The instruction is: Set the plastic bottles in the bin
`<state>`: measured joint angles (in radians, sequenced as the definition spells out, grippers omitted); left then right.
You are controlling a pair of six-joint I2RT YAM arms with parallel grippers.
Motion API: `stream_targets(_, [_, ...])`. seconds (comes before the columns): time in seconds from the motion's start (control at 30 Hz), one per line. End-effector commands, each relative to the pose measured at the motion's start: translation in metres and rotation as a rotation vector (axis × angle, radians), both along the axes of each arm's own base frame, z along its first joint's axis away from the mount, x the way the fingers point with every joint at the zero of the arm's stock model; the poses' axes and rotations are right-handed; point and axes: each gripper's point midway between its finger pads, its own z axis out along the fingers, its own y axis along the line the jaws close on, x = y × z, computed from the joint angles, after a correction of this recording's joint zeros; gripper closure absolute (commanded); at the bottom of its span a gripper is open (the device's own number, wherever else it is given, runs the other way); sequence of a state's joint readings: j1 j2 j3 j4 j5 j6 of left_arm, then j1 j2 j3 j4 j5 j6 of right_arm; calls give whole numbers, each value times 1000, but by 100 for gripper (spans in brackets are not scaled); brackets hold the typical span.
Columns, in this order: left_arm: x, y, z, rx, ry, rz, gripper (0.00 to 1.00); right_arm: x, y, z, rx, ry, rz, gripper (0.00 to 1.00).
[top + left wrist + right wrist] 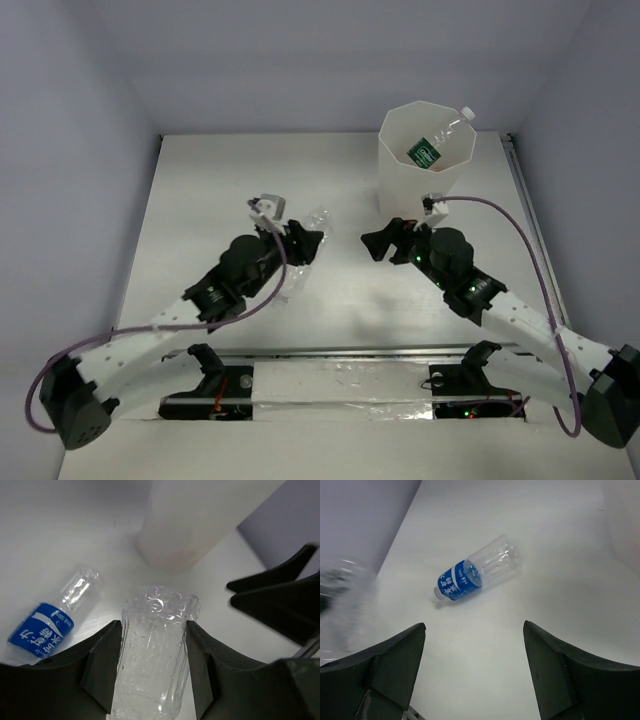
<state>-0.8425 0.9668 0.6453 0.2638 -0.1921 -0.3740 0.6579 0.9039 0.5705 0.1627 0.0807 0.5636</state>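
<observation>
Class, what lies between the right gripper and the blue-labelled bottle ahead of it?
Nothing but bare white table, as the right wrist view shows: the blue-labelled bottle lies on its side beyond the open right gripper.

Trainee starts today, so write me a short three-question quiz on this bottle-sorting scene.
1. True or false: the right end effector is open and empty.
2. The bottle in the bin has which label colour? A blue, B green, C orange.
3. What does the left end effector grip?
Key: 1 true; 2 B; 3 a clear bottle.
</observation>
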Motion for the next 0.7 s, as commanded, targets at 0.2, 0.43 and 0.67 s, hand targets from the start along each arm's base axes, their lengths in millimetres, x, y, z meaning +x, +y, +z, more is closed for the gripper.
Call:
stream_targets(0.2, [-42,106,110,-343,-196,249,67,34,67,3,-8,67,-92,6])
stream_targets(0.43, [-66,134,143,-387,-258,247,66,72,126,-18,53,151,-132,1])
stream_targets(0.67, [-80,139,150,-371,-281,200,66,108,149,-68,50,285,-275,0])
